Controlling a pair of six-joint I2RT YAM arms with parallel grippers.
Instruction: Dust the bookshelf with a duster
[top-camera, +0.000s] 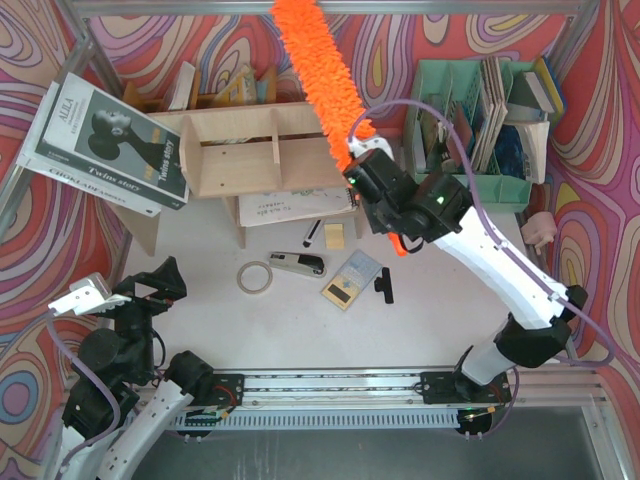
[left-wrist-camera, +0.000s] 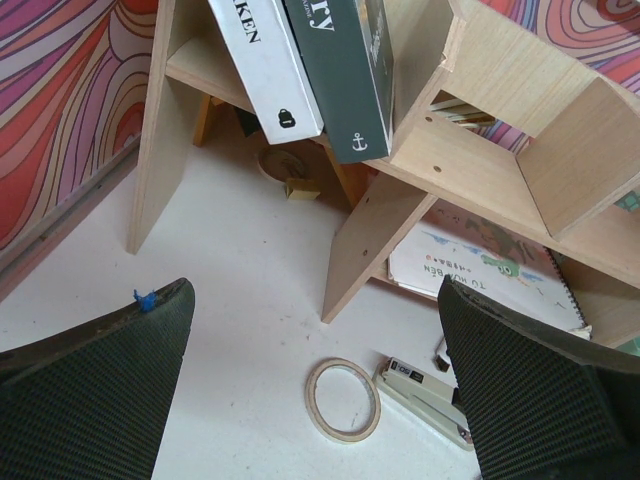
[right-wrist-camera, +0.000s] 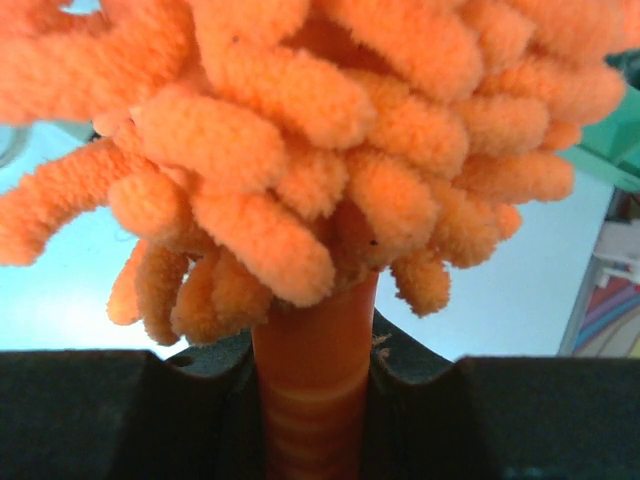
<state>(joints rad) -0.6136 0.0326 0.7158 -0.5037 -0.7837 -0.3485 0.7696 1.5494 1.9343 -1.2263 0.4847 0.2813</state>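
The bookshelf is a light plywood unit at the back left, and its dividers and a leg show in the upper part of the left wrist view. The fluffy orange duster slants up over the shelf's right end towards the back wall. My right gripper is shut on its thin orange handle, whose tip pokes out below the wrist. In the right wrist view the handle sits clamped between the jaws of the right gripper under the fluffy head. My left gripper hovers open near the front left, holding nothing.
Large books lean on the shelf's left end. A mint-green organiser stands at the back right, a darker wooden rack behind the shelf. On the table lie a tape ring, a stapler, a small pad and a black clip.
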